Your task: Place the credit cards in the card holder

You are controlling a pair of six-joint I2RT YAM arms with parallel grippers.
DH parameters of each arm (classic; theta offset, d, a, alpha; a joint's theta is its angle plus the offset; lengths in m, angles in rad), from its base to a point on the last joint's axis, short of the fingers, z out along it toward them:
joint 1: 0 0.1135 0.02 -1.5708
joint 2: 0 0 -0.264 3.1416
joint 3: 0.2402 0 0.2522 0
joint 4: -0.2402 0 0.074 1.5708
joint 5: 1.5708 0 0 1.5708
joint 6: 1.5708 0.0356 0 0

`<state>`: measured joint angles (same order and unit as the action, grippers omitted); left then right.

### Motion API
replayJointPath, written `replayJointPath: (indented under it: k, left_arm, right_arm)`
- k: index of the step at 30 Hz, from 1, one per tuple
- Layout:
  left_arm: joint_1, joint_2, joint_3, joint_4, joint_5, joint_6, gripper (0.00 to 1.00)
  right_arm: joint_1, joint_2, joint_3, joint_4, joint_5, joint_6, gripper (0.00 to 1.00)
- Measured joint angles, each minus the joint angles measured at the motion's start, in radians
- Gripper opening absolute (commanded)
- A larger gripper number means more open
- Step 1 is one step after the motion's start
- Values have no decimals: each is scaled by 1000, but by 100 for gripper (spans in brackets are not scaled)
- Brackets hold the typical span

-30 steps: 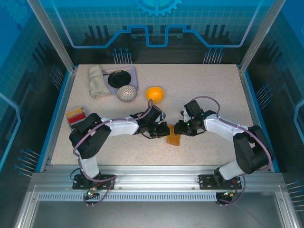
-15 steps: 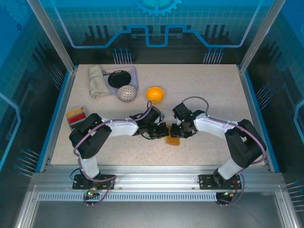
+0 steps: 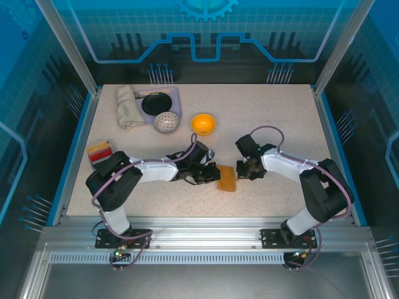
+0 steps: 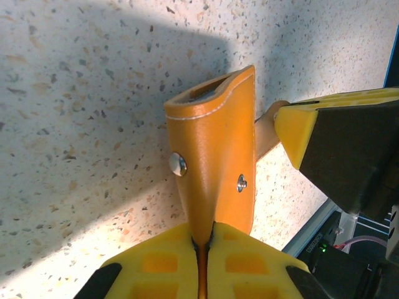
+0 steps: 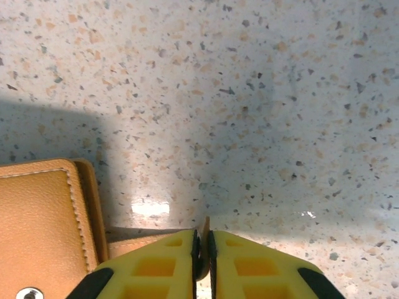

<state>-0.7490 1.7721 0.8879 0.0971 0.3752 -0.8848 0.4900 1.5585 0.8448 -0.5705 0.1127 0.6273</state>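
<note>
— We are looking down on a speckled beige table [image 3: 280, 112] sitting inside a blue-panelled enclosure. Where is the wallet lying?

— The small tan-orange leather card holder [image 3: 227, 179] is lying near the front middle of the table, between the two arms. In the left wrist view the card holder [image 4: 218, 156] is showing two metal studs on its outer face.

— How is the left gripper [image 3: 213, 173] gripping?

— Its yellow pads [image 4: 162, 268] are pressing together on the holder's nearest edge, pinching the leather between them.

— And the right gripper [image 3: 240, 169]?

— It is sitting just beside the holder's right side. In its wrist view, its pads [image 5: 156, 265] are squeezing a thin tan strip [image 5: 149, 237] that is running out from under the card holder [image 5: 43, 224]. We are unable to tell whether the strip is a flap or a card.

— What are we seeing farther out?

— A round orange bowl [image 3: 203, 123] is sitting behind the grippers. Toward the far left corner, a folded beige cloth [image 3: 128, 106], a pale grey tray [image 3: 176, 93] carrying a black round dish [image 3: 156, 103], and a speckled grey bowl [image 3: 166, 122] are grouped together. Red and yellow plastic cards [image 3: 98, 149] are sitting at the left edge, well apart from the holder.
</note>
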Motion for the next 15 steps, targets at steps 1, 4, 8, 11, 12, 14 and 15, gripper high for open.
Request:
replayJointPath:
  k: [1,4,8,11,12,14,15]
  left_arm:
    - [0,0,-6,4,0,0,4]
    - [0,0,-19,-5,-3,0,9]
    - [0,-1,-19,-22,-8,3,11]
    - [0,-1,-19,-32,-12,3,17]
    - [0,-1,-19,-35,-13,4,21]
    - [0,-5,-19,-55,-21,6,29]
    - [0,-13,-19,-78,-31,12,35]
  right_arm:
    - [0,4,0,-5,0,-2,18]
    - [0,18,0,-27,10,-10,24]
    - [17,18,2,-52,39,-17,28]
    - [26,17,2,-61,46,-18,28]
    - [27,17,2,-64,47,-18,28]
    - [27,12,2,-74,54,-18,31]
    - [27,6,2,-87,60,-21,34]
